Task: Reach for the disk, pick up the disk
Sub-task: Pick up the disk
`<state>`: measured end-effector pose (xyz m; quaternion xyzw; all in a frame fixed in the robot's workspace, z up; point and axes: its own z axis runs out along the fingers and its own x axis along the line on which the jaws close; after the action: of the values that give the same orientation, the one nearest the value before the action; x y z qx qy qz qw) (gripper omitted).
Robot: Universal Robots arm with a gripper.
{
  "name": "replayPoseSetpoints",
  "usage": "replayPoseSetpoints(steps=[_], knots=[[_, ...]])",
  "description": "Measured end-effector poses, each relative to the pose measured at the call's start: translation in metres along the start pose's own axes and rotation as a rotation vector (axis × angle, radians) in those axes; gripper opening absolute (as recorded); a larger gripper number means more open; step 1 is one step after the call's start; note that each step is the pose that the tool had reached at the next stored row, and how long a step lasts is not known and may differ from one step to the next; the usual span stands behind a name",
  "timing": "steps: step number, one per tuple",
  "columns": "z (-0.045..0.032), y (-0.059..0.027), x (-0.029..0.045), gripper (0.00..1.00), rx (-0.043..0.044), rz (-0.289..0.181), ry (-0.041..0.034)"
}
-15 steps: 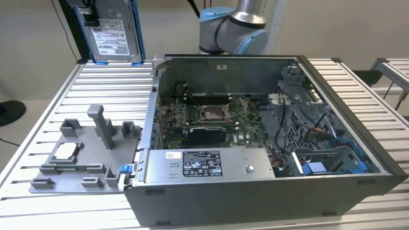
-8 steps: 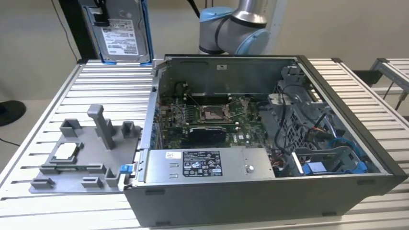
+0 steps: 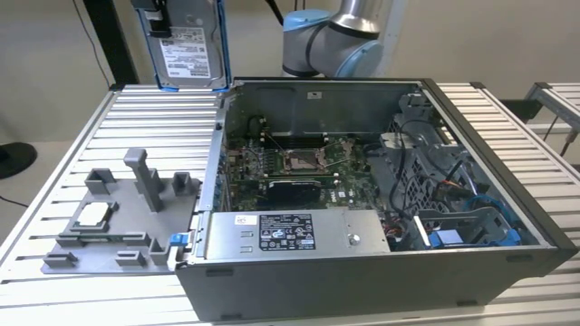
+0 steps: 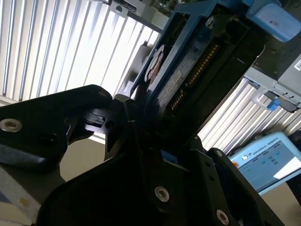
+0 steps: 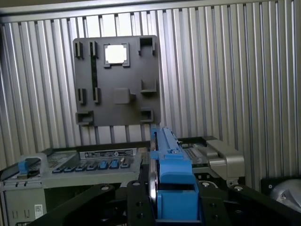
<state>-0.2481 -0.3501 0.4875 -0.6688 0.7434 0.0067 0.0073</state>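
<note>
The disk (image 3: 190,51), a silver-grey drive with a white label in a blue frame, hangs upright in the air above the table's far edge, at the exterior view's upper left. My gripper (image 3: 161,20) is shut on its upper part. In the second wrist view the disk (image 4: 176,80) runs edge-on out from between the black fingers (image 4: 117,129) of my gripper (image 4: 160,141). In the first wrist view the blue frame of the disk (image 5: 170,160) stands clamped in my gripper (image 5: 173,200), high over the table.
An open computer case (image 3: 381,272) fills the table's middle, with a grey labelled box (image 3: 290,234) at its front. A grey fixture plate (image 3: 109,234) holding a small silver chip (image 3: 94,214) lies at the exterior view's left. The arm's base (image 3: 331,37) stands behind the case.
</note>
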Motion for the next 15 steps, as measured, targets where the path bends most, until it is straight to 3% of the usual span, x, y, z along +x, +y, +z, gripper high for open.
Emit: replayPoseSetpoints(steps=[15], knots=[[0.0001,-0.0374,-0.004,0.0,0.0,0.0,0.0]])
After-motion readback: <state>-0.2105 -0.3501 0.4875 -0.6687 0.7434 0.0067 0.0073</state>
